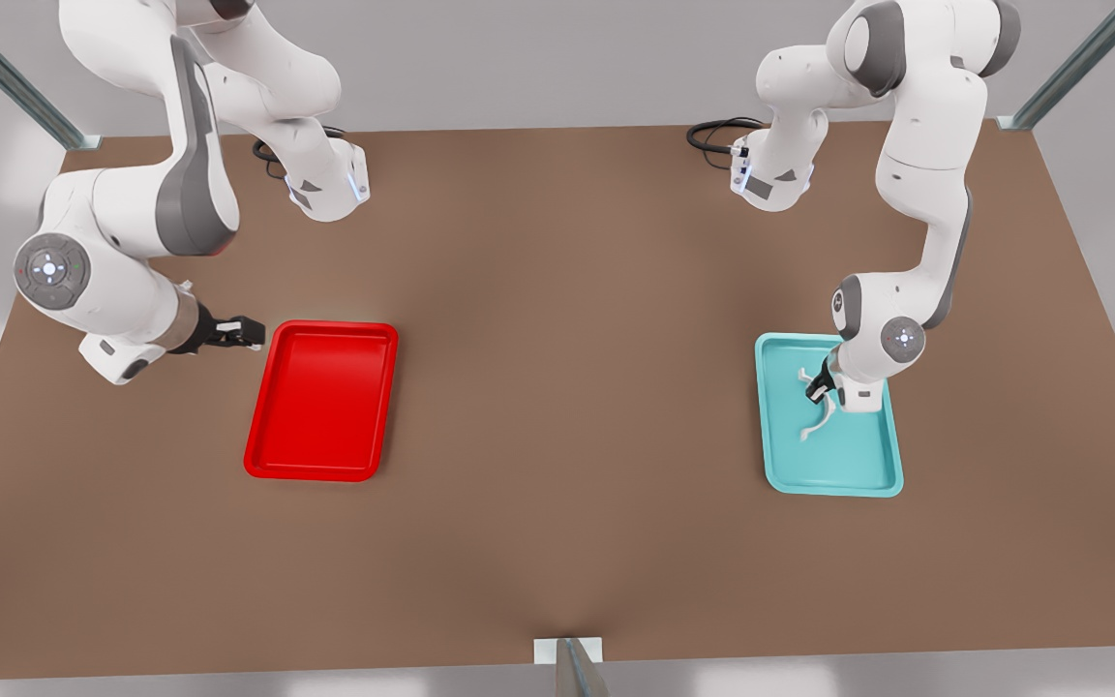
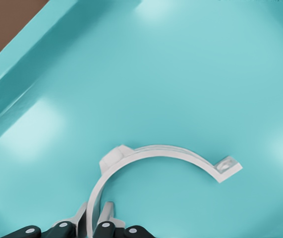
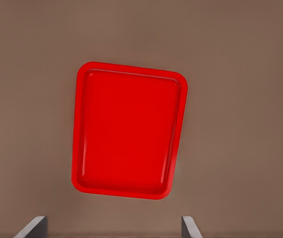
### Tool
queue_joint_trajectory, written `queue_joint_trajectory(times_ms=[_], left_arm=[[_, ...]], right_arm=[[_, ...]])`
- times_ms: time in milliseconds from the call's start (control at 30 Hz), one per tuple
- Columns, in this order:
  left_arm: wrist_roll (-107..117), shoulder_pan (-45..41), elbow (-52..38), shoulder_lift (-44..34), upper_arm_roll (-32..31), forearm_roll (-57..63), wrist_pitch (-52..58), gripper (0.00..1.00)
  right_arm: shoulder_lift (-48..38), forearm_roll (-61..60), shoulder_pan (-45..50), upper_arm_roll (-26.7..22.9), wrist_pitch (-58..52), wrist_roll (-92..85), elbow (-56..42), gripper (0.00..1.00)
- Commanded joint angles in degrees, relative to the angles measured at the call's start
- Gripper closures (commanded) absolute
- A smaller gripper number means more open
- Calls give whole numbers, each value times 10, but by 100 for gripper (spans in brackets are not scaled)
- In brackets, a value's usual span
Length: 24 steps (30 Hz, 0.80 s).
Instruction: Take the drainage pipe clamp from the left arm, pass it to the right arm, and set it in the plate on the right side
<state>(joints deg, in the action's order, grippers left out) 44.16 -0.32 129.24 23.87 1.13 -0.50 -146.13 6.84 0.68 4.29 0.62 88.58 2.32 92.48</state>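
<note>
Drainage pipe clamp (image 1: 817, 414), a thin white plastic half-ring strap with bent end tabs, is lying inside the glossy teal rectangular tray (image 1: 872, 474) at the front view's right. The left gripper (image 1: 819, 389), black and two-fingered, is reaching down into that tray and meeting the strap near one end. At the front view's left, the right gripper (image 1: 250, 332) is hovering just beside the short edge of the glossy red rectangular plate (image 1: 320, 455), over the brown table (image 1: 567, 407).

Left wrist view: the clamp (image 2: 156, 154) is resting on the teal tray floor (image 2: 181, 74), and the fingers (image 2: 104, 214) are pinching one leg of the strap between them.

Right wrist view: the red plate (image 3: 129, 130) is lying flat on the brown table (image 3: 240, 124); the finger tips (image 3: 32, 228) are standing spread wide apart, gripping nothing.
</note>
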Motion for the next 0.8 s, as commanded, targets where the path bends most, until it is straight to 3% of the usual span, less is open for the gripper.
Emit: queue_joint_trajectory(times_ms=[0, 433, 533, 767], left_arm=[[27, 0, 0, 1, 0, -4, -1, 79], [25, -3, -15, 3, 0, 26, 8, 79], [22, -1, -61, 0, 0, 26, 80, 79], [21, -37, -141, 1, -4, 30, 81, 79]], right_arm=[[0, -1, -1, 0, 0, 0, 1, 0], [2, -1, -3, 0, 0, -1, 2, 0], [2, -1, -3, 0, 0, -1, 2, 0], [5, -1, -6, 0, 5, -1, 2, 0]])
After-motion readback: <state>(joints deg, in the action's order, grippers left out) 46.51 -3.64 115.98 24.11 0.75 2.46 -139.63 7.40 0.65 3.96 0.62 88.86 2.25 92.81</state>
